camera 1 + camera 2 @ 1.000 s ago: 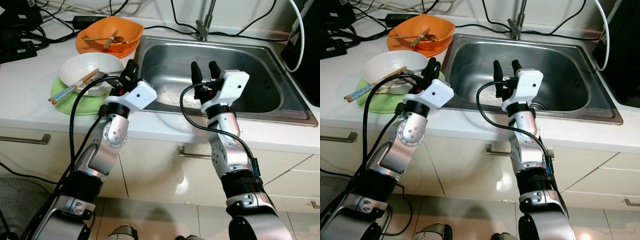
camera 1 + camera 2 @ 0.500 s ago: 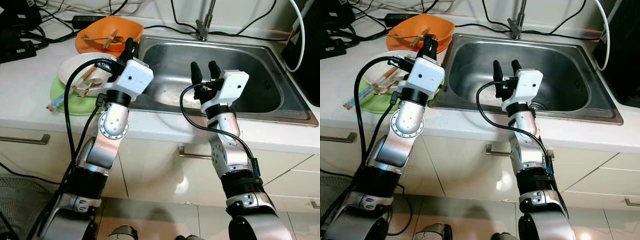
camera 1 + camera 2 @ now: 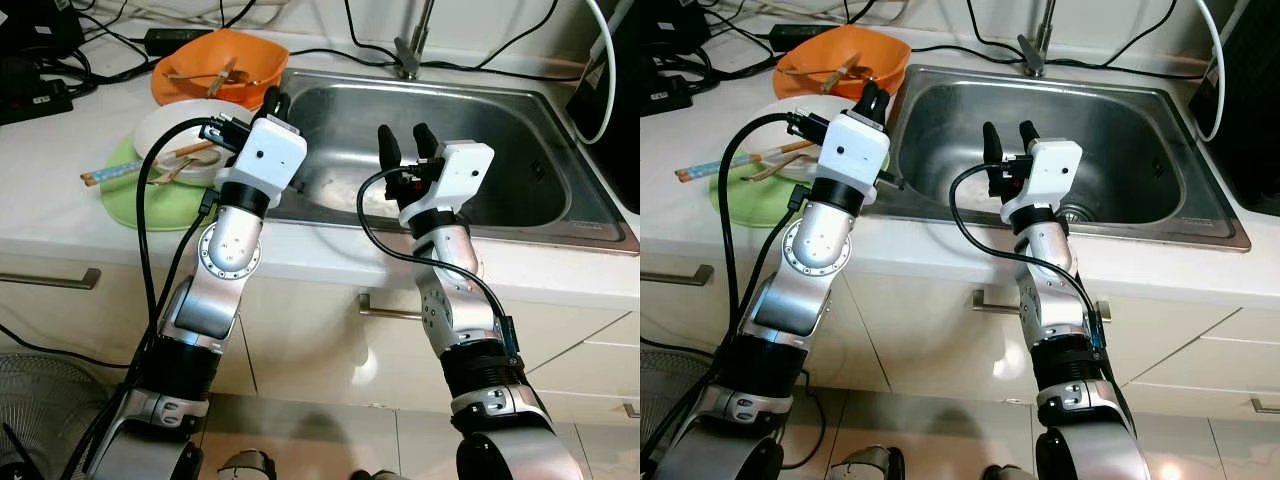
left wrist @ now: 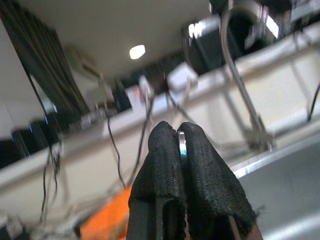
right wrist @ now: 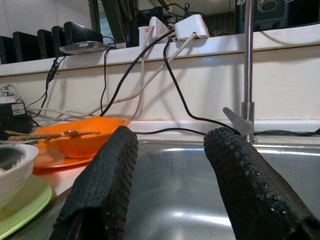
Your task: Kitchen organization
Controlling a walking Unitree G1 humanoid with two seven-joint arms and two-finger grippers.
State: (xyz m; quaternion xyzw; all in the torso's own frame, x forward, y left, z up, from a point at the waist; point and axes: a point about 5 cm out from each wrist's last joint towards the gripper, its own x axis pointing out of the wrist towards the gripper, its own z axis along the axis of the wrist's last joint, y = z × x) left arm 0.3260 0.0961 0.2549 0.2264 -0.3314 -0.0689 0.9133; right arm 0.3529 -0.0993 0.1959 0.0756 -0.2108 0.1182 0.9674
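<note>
A: How far is the kitchen tidying, as you judge it?

B: I think it is at the beginning. The white round ceramic bowl [image 3: 185,140] with wooden chopsticks [image 3: 140,166] sits on the light green flat plate [image 3: 165,203], on the white worktop [image 3: 60,170] just outside the left hand [image 3: 274,100]. Beyond that hand the orange plastic bowl [image 3: 218,68] holds utensils too. Nothing lies in the stainless steel sink [image 3: 520,190].

A: And the hands?

B: The left hand is raised over the sink's near corner, fingers pressed together with a thin shiny thing between the tips; what it is I cannot tell. The right hand [image 3: 1006,134] hangs over the basin, fingers wide apart, holding nothing.

A: So what is left?

B: Probably all the dishes.
</note>
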